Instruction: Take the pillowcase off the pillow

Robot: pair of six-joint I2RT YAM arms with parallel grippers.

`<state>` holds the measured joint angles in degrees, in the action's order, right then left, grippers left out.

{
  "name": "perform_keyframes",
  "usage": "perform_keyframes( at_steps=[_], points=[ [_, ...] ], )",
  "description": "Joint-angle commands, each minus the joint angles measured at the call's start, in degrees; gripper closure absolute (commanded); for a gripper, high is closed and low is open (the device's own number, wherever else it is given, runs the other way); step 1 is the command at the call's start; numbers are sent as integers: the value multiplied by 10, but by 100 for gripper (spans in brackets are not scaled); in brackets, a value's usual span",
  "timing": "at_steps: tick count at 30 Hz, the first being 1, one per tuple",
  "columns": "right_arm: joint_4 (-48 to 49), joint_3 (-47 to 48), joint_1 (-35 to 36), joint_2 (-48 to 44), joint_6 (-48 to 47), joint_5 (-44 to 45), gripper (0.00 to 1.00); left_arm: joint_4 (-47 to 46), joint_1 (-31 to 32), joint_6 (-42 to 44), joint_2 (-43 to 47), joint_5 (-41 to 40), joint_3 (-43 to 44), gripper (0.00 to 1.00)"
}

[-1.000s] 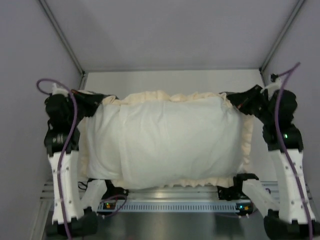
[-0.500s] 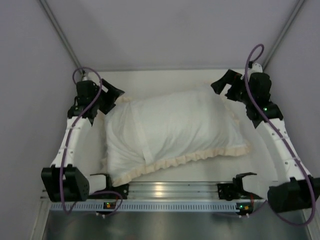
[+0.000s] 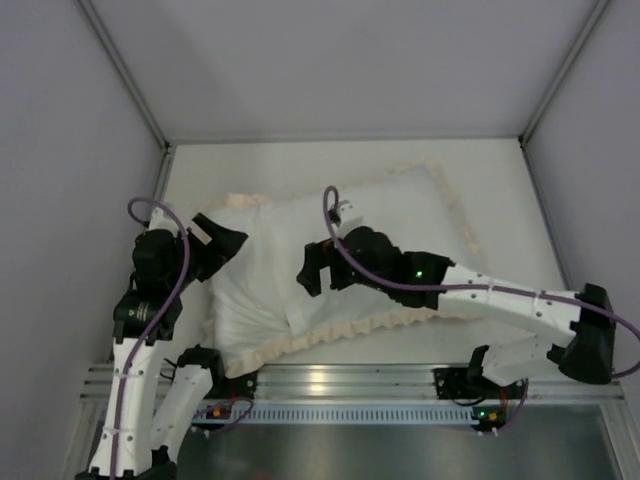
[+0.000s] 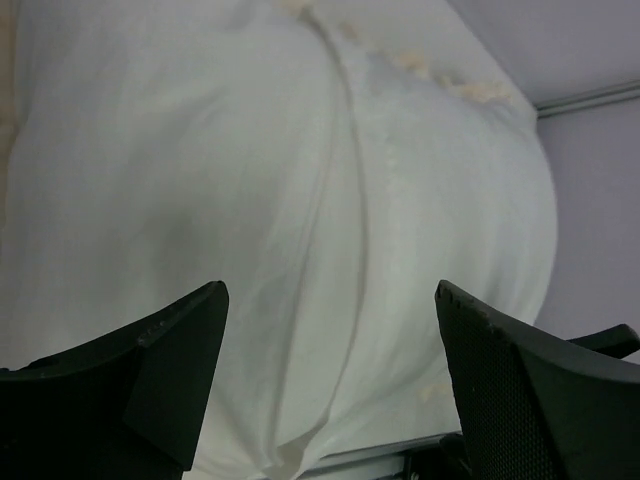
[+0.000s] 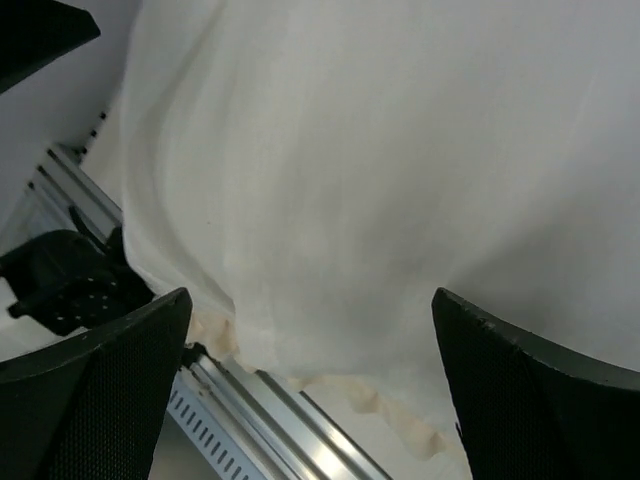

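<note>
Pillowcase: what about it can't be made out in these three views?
- The pillow: none of its surface shows, because the pillowcase covers it in every view.
- The opening of the pillowcase: cannot be located. In the top view the right gripper sits over the middle fold.
- Contact: this can be made out; in the top view the right gripper's open jaws are held above the fabric.
- Both wrist views: cloth fills the frame, and most of its edges are cut off.

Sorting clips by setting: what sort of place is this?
Probably a lab robot cell, not a home: plain grey enclosure walls, an aluminium rail by the left arm and right arm, and a white tabletop holding one frilled pillowcase.
</note>
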<state>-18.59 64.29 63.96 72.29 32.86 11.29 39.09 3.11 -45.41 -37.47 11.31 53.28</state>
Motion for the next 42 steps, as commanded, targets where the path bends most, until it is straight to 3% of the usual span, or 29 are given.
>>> perform_keyframes(
  at_steps=[1,8,10,11,12,15,17,26,29,38,40,41,42],
  points=[
    [-11,35,41,43,35,86,1,68,15,0,7,6,-77,13],
    [0,41,108,125,86,123,4,69,75,-23,-32,-49,-99,16],
    [4,43,122,132,91,129,4,69,102,-30,-52,-69,-102,24],
    [5,43,126,136,97,133,4,69,109,-40,-54,-74,-106,32],
    [5,42,132,137,99,137,4,70,116,-43,-46,-74,-109,57],
    [3,30,140,134,107,152,4,72,120,-50,-4,-75,-119,91],
    [3,22,141,135,114,153,5,93,120,-43,12,-79,-106,100],
    [-19,72,153,203,101,178,12,111,120,-21,1,-55,-54,100],
    [-29,108,179,205,70,213,11,121,120,-14,4,-60,-45,100],
    [-46,183,164,236,38,231,7,126,119,-7,14,-41,-46,99],
    [-47,197,158,255,32,238,4,126,120,-5,14,-38,-50,83],
    [-50,213,151,261,27,236,3,126,120,-5,16,-40,-52,70],
    [-51,218,146,274,23,235,2,127,119,-6,22,-42,-54,50]
  ],
)
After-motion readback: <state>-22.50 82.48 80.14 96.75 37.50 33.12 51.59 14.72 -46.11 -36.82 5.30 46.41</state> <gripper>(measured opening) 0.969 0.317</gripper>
